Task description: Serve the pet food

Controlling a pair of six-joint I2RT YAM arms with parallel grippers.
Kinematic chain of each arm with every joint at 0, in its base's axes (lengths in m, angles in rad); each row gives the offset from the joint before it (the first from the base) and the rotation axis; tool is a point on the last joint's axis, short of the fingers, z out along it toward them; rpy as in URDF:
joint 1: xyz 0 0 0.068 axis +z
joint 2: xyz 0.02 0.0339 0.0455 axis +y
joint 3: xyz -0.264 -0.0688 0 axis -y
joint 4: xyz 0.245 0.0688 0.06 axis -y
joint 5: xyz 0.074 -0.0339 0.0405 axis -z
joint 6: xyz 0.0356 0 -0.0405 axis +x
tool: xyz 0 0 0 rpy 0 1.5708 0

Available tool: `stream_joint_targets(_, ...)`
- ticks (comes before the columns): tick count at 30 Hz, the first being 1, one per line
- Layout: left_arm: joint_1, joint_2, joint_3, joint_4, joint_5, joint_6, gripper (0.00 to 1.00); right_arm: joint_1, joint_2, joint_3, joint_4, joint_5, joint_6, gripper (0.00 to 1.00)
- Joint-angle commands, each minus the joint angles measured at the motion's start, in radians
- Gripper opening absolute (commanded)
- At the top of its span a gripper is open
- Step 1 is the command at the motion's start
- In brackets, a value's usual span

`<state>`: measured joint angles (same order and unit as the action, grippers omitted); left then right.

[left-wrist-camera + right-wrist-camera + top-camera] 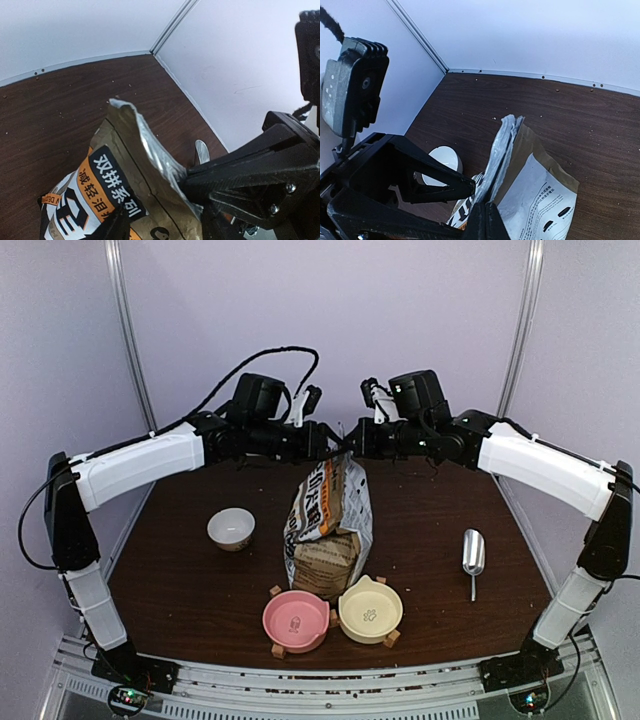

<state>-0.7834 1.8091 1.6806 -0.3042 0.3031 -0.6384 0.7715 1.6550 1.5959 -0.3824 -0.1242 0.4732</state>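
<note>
From above, the left gripper (pixel 322 443) and the right gripper (pixel 356 445) meet over the middle of the brown table (pixel 180 590), both at the top of a brown-and-white bag (pixel 325 525) that stands upright. A white bowl (pixel 231 528) sits to the left of the bag. A pink bowl (pixel 268 618) and a cream bowl (pixel 397 612) stand side by side just in front of it. A metal scoop (pixel 473 552) lies well apart on the right. No pet food shows here, and the bag's top is hidden under the jaws.

In the left wrist view, the bag's (pixel 135 165) foil-lined top edge rises crumpled. The right gripper (pixel 186 182) has its jaws pressed together, pinching that edge. The left arm's own fingers (pixel 119 225) show at the bottom, spread with the bag's upper part between them. I cannot tell whether they touch it. The scoop's (pixel 201 150) tip peeks out behind the foil.

In the right wrist view, the right arm's own jaws (pixel 481 220) clamp the flattened foil lip of the bag (pixel 535 190). The left gripper (pixel 465 207) stands just beside it with jaws apart, one tip at the lip. The white bowl (pixel 445 160) lies beyond. Small brown specks (pixel 556 90) dot the table near the back wall, too small to tell whether they are pet food.
</note>
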Motion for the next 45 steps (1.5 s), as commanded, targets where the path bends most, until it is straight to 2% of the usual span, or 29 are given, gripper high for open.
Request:
stream_joint_targets(1,-0.001,0.032,0.007,-0.008,0.004,0.022,0.45,0.014,-0.055,-0.010,-0.009,-0.057,-0.015,0.00)
stream_joint_targets(8,-0.001,0.029,0.004,-0.096,-0.091,0.039,0.34,0.020,-0.060,-0.007,-0.012,-0.051,-0.031,0.00)
stream_joint_targets(15,0.000,0.007,-0.013,-0.092,-0.131,0.040,0.28,0.023,-0.059,-0.005,-0.021,-0.047,-0.041,0.00)
stream_joint_targets(18,0.002,-0.030,-0.031,-0.047,-0.150,0.042,0.31,0.025,-0.060,-0.009,-0.021,-0.046,-0.043,0.00)
stream_joint_targets(20,0.010,-0.054,-0.032,-0.022,-0.161,0.049,0.39,0.025,-0.064,-0.017,-0.015,-0.051,-0.043,0.00)
stream_joint_targets(23,0.035,-0.061,-0.021,0.024,-0.100,0.037,0.45,0.025,-0.071,-0.033,0.000,-0.064,-0.040,0.00)
stream_joint_targets(36,0.067,0.034,0.062,0.144,0.124,-0.008,0.55,0.025,-0.095,-0.065,0.002,-0.063,-0.062,0.00)
stream_joint_targets(41,0.074,0.058,0.076,0.161,0.169,-0.029,0.55,0.025,-0.107,-0.074,-0.004,-0.055,-0.078,0.00)
stream_joint_targets(45,0.083,0.076,0.075,0.188,0.218,-0.051,0.49,0.025,-0.112,-0.080,-0.007,-0.052,-0.088,0.00)
